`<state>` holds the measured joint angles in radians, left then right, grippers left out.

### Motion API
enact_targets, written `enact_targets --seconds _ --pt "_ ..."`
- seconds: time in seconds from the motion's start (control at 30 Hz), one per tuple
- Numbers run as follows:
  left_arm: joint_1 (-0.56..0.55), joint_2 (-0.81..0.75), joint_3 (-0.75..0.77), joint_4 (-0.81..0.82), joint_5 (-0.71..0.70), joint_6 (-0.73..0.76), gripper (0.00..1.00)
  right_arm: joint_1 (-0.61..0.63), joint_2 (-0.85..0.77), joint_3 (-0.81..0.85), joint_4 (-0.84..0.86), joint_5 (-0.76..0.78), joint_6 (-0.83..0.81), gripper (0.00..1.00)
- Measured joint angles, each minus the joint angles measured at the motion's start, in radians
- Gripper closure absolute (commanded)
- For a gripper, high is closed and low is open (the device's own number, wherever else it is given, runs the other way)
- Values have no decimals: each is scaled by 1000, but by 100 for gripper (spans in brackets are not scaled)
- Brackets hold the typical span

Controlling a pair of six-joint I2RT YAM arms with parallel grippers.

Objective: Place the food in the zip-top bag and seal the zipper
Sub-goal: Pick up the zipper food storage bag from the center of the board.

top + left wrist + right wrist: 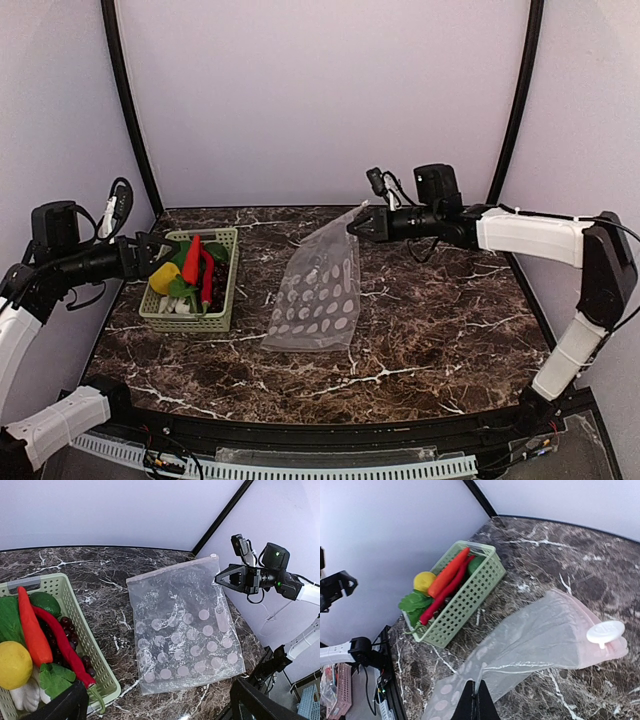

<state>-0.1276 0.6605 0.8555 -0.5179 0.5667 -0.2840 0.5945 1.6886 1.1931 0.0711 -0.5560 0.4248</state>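
Reading print: the only marking we can make out is the rows of white dots on the zip-top bag (318, 290).
Zip-top bag: clear and floppy, it lies on the dark marble table (430, 320) just right of the basket. Its far corner is lifted off the surface, and the marble shows through the film.
Zipper: a thin strip (170, 568) along the bag's far mouth edge, with a small white round tab (605, 632) at one corner. We cannot tell whether it is pressed shut.
Basket: a pale green mesh basket (190, 325) at the table's left — all the food sits in it.
Food: a yellow lemon (14, 664), an orange carrot, a long red chili pepper (60, 640), a green leafy vegetable (55, 677) and a white piece (22, 697), packed touching one another.
Right gripper (352, 226): clenched on the bag's edge near the mouth corner, holding that corner up.
Left gripper (152, 252): fingers spread wide, grasping nothing, hovering at the basket's left side.
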Motion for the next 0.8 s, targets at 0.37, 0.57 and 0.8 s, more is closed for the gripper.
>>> enact_targets --seconds 0.37,0.57,0.8 --pt "-3 55 33 13 137 -9 0 105 -212 187 -417 -16 -264 100" --pt "-63 73 44 48 136 -61 0 129 -285 277 -615 -39 -314 100" --pt "-130 76 44 146 132 -136 0 222 -271 409 -734 -65 -341 100"
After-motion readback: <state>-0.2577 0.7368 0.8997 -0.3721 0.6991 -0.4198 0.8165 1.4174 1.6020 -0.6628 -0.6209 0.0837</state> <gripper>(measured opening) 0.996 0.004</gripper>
